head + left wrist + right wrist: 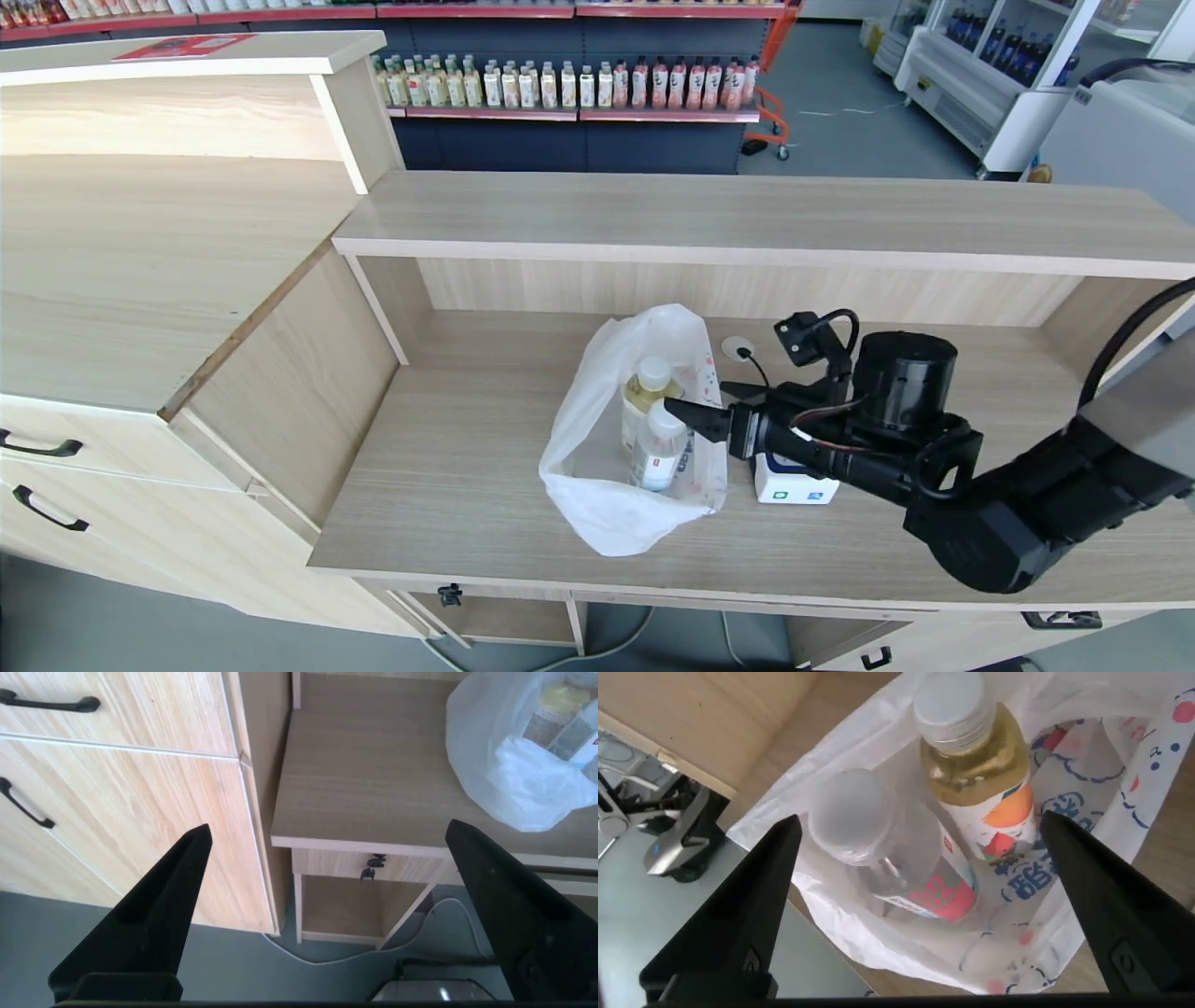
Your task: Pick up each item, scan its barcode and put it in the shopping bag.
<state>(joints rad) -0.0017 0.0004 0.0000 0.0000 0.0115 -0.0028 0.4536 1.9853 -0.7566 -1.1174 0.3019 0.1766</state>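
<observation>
The right gripper is released, its two dark fingers spread wide with nothing clasped. It hangs over the mouth of the shopping bag, and in its wrist view both bottle caps lie between the fingers with clear gaps on either side.

The clear bottle, with a white cap and a red-and-white label, stands upright in the bag. Touching it on the far side is the yellow drink bottle, also white-capped and upright. The bag is thin white plastic with a printed side, open at the top and slumped on the wooden counter.

Just right of the bag sits a small white box, partly under the right arm. Farther back, a round cable port is set into the counter.

The left gripper is also released, with its fingers far apart and nothing between them. It hangs high off the counter's near left corner — grey floor beneath it and pale drawers with black handles to its left.
</observation>
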